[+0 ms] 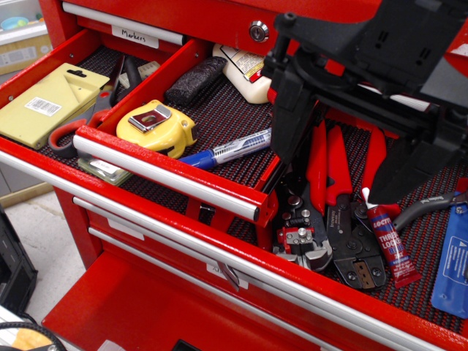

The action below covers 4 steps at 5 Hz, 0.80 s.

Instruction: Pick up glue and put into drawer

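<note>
We see the black gripper (333, 172) hovering with fingers (291, 135) spread, over the small red glue tube (390, 243) lying beside red-handled crimpers (333, 212), right of the narrow red drawer (168, 172).

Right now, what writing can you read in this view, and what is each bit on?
"Markers": handwritten white label on the drawer front at the top.
"LOCTITE": glue, lying in the wide drawer.
Too small or blurred: barcode on the yellow-green card, print on the blue marker, white bottle, blue packet.
</note>
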Each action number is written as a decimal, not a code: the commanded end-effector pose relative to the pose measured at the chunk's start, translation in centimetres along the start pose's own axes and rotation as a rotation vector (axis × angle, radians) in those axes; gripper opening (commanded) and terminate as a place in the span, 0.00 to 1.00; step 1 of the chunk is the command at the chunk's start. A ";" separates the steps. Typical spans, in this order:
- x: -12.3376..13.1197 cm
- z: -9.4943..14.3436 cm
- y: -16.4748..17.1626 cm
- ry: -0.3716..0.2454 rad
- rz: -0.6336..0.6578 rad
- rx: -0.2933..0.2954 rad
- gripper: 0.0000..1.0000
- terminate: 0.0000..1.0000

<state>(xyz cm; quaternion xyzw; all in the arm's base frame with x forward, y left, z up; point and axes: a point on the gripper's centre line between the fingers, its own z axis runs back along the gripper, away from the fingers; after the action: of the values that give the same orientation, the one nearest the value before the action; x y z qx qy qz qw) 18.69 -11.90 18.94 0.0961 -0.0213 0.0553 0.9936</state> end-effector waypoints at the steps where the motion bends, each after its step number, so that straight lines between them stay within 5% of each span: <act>1: 0.0 0.0 0.0 0.000 0.000 0.000 1.00 0.00; 3: 2.2 -2.2 -4.5 -0.042 0.517 0.086 1.00 0.00; 4: 4.1 -4.6 -6.0 -0.088 0.726 0.050 1.00 0.00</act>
<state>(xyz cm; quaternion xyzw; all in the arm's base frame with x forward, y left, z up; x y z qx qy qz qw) 23.26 -16.61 11.79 0.1260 -0.0899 0.4030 0.9020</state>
